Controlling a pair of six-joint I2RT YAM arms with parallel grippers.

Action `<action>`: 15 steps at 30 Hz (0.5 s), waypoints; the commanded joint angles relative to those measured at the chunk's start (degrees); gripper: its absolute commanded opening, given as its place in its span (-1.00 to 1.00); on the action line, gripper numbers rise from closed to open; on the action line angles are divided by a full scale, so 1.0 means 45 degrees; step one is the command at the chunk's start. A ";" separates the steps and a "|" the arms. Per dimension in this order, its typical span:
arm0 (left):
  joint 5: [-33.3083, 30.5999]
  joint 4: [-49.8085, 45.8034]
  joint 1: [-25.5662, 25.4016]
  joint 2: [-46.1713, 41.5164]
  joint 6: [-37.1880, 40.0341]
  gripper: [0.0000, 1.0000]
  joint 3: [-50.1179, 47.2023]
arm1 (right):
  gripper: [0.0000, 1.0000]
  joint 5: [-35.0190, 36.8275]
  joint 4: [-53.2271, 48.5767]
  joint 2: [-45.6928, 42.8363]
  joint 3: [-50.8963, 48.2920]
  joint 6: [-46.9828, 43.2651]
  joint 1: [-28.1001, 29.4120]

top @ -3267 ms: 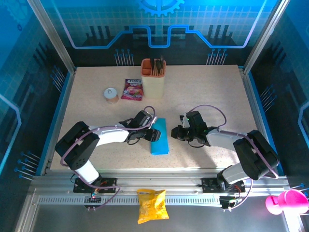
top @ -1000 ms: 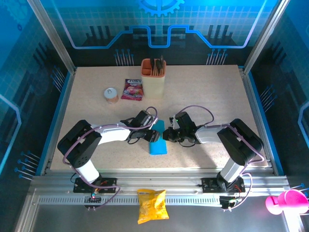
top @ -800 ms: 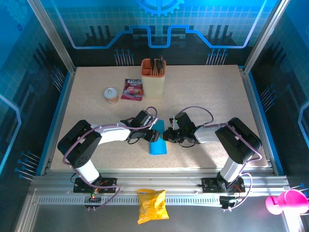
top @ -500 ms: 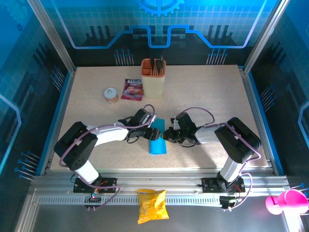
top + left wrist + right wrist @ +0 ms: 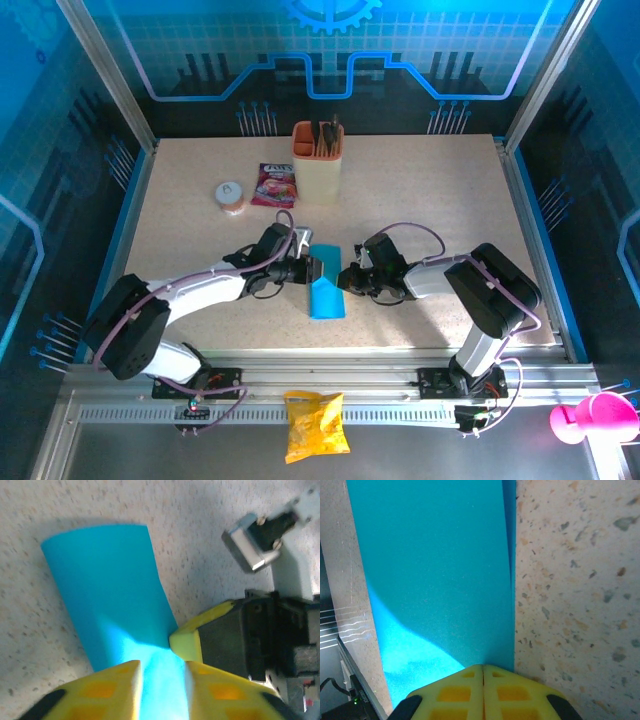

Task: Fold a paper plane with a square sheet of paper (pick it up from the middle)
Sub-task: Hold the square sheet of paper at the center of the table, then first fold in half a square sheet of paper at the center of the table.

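Note:
The square sheet of paper (image 5: pixel 326 295) is folded into a narrow bright-blue strip lying mid-table between both arms. In the left wrist view the paper (image 5: pixel 105 580) runs up between my left gripper (image 5: pixel 162 690) fingers, which stand a narrow gap apart with blue sheet filling the gap. From above, the left gripper (image 5: pixel 313 271) is at the strip's left edge near its far end. My right gripper (image 5: pixel 346 281) is shut, and its joined tips (image 5: pixel 483 672) rest on the paper (image 5: pixel 435 570) at its right edge. Its yellow fingertip (image 5: pixel 186 645) touches the sheet beside the left fingers.
A beige cup (image 5: pixel 317 165) with dark sticks stands at the back, with a pink-purple packet (image 5: pixel 274 185) and a small jar (image 5: pixel 231 197) to its left. A yellow snack bag (image 5: pixel 315 425) lies on the front rail. A pink object (image 5: pixel 590 418) sits at bottom right.
The left arm has stretched out and its gripper rose at the strip's left edge, jaws narrowing. The right gripper came in to the strip's right edge and stayed shut.

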 commanded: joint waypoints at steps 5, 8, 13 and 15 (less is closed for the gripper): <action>0.0954 0.1016 -0.0309 0.0734 -0.0305 -0.64 -0.0073 | -0.84 0.1648 -0.1098 0.1183 -0.0142 -0.0068 0.0766; 0.0757 0.1110 -0.0309 0.0954 -0.0245 -0.72 -0.0139 | -0.84 0.1736 -0.1141 0.1203 -0.0142 -0.0060 0.0791; 0.0391 0.1417 -0.0309 0.1244 -0.0210 -0.75 -0.0520 | -0.85 0.1822 -0.1202 0.1241 -0.0160 -0.0069 0.0820; 0.0209 0.1571 -0.0309 0.1419 -0.0205 -0.75 -0.0699 | -0.85 0.1854 -0.1220 0.1241 -0.0171 -0.0085 0.0830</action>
